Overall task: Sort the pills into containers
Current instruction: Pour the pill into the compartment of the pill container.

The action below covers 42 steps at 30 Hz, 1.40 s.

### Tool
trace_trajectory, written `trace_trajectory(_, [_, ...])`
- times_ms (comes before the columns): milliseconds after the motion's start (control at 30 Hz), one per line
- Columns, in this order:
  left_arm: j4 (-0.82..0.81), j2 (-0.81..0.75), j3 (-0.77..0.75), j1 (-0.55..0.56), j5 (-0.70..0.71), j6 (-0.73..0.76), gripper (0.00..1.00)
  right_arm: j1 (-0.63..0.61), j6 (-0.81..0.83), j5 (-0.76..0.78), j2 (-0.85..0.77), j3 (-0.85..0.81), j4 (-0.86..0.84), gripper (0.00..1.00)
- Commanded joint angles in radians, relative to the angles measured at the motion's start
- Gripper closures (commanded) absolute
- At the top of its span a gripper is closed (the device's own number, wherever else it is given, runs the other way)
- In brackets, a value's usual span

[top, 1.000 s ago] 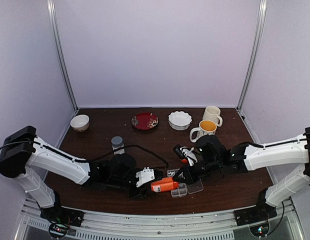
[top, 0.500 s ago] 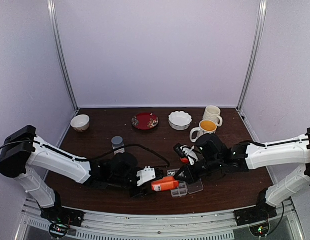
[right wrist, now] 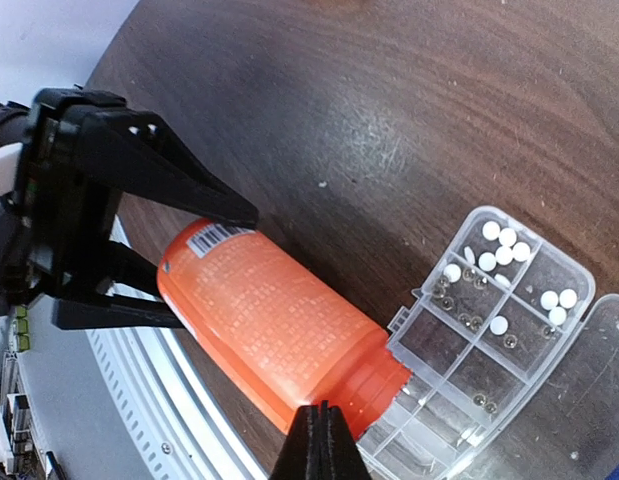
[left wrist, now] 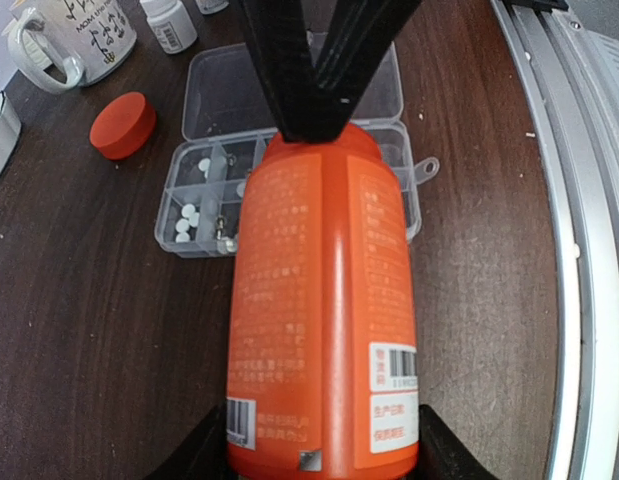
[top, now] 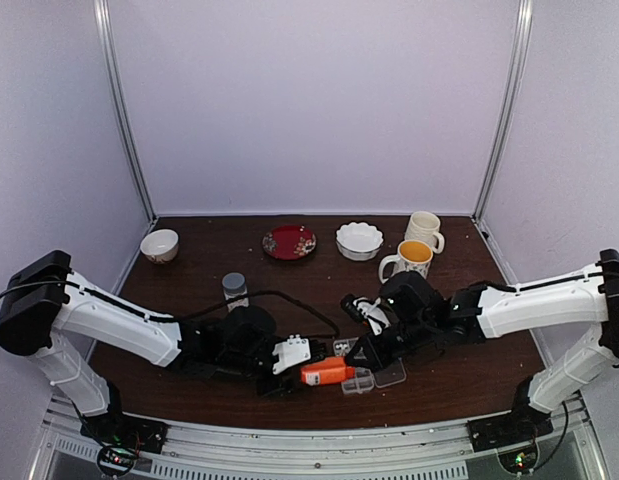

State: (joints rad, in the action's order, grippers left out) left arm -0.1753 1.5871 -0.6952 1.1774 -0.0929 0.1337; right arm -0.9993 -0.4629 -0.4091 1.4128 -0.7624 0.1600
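My left gripper [top: 311,374] is shut on an orange bottle [top: 329,371], uncapped and lying almost flat, mouth over the near edge of the clear pill box [top: 359,383]. In the left wrist view the bottle [left wrist: 324,300] fills the middle and hides part of the box [left wrist: 409,195]; white pills [left wrist: 189,215] lie in the box's left compartments. In the right wrist view several pills [right wrist: 504,240] sit in the far compartments of the box [right wrist: 579,270]. My right gripper [right wrist: 322,445] is shut and empty, its tips just above the bottle's neck [right wrist: 384,380].
The red bottle cap [left wrist: 123,125] lies left of the box, whose open lid [left wrist: 219,90] lies flat behind it. A mug [left wrist: 74,35] and a white bottle [left wrist: 169,22] stand further back. The metal table edge [left wrist: 579,250] runs close on the right.
My right gripper has closed the last little way, over the bottle's mouth. The left gripper and the orange bottle have hardly moved.
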Motion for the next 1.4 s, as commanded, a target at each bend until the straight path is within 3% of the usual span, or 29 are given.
trace_trajectory(0, [-0.028,-0.019,-0.019,0.005,-0.003,0.010,1.00,-0.009,-0.012,-0.016,0.048,0.005,0.001,1.00])
trace_trajectory(400, [-0.012,-0.024,-0.026,0.005,-0.005,0.010,1.00,-0.009,0.014,0.033,-0.082,-0.052,0.054,1.00])
trace_trajectory(667, [0.029,-0.027,-0.051,0.005,-0.008,0.015,1.00,-0.009,0.002,0.012,0.035,-0.031,0.073,1.00])
trace_trajectory(1067, [0.064,-0.033,-0.067,0.005,-0.010,0.014,1.00,-0.011,-0.011,0.030,-0.105,0.013,-0.002,1.00])
trace_trajectory(1367, [0.077,-0.037,-0.082,0.004,-0.011,0.014,1.00,-0.016,-0.028,0.023,0.030,0.015,-0.003,1.00])
